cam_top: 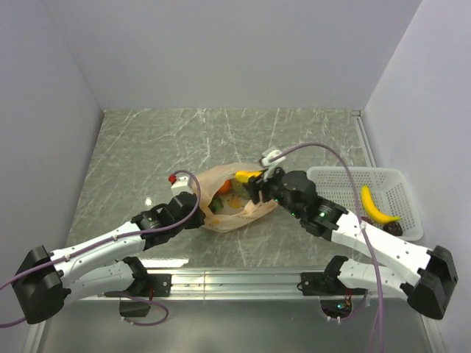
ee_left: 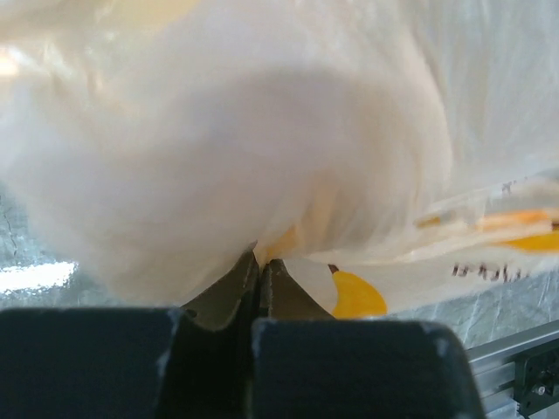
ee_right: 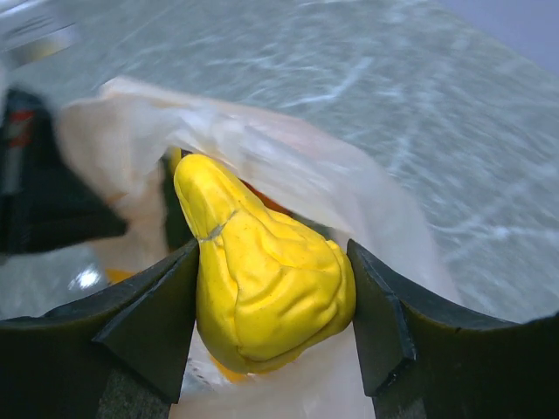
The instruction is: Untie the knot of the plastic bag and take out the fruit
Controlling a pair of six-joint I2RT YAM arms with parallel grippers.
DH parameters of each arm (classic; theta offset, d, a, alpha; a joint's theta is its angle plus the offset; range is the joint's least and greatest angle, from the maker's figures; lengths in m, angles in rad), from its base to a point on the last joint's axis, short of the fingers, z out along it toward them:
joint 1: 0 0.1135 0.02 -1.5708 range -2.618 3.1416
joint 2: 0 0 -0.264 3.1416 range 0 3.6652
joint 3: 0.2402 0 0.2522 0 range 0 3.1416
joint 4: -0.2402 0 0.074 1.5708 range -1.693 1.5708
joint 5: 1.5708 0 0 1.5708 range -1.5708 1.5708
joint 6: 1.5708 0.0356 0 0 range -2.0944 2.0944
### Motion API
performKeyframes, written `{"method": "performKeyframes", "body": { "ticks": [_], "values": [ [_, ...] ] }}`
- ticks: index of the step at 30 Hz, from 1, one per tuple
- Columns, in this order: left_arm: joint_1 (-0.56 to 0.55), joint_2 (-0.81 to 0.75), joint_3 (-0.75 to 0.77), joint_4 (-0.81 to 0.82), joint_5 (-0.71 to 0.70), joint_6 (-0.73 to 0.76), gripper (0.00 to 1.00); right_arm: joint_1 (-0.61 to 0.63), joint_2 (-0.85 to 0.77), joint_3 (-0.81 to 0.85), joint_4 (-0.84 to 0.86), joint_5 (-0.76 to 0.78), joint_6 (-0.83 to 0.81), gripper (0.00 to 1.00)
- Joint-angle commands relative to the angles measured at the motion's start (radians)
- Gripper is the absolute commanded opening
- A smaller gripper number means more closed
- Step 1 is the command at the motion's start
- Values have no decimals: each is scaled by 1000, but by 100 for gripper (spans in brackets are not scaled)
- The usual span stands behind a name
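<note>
The pale orange plastic bag (cam_top: pixel 232 202) lies open on the marble table between my arms, with orange and green fruit (cam_top: pixel 234 200) visible inside. No knot shows. My left gripper (cam_top: pixel 200 213) is shut on the bag's near-left edge; in the left wrist view its jaws (ee_left: pixel 260 262) pinch the plastic (ee_left: pixel 262 131). My right gripper (cam_top: pixel 254 180) is shut on a yellow squashy lemon-like fruit (ee_right: pixel 262 271) and holds it at the bag's mouth, just above the bag's rim (ee_right: pixel 288 166); the fruit also shows in the top view (cam_top: pixel 246 176).
A white mesh basket (cam_top: pixel 346 180) stands at the right, holding a banana (cam_top: pixel 375 206) and a dark piece (cam_top: pixel 394 229). The grey walls enclose the table on three sides. The aluminium rail (cam_top: pixel 235 279) runs along the near edge.
</note>
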Motion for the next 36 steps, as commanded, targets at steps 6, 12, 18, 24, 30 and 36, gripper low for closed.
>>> {"method": "performKeyframes", "body": {
  "ticks": [6,12,18,24,30,36],
  "values": [
    [5,-12,55,-13,-32,50,0,-320,-237,-126,-55,333,280,0],
    [5,5,80,-10,-33,66,1,-453,-377,-209,-66,153,293,0],
    [6,31,112,-3,-20,81,1,-472,-357,-166,-66,-303,259,0],
    [6,25,124,-3,-17,95,1,-507,-416,-157,-238,405,475,0],
    [6,22,98,13,23,99,1,-686,-400,-193,-371,647,666,3],
    [6,17,100,21,48,110,1,-892,-320,-255,-379,559,836,92]
  ]
}}
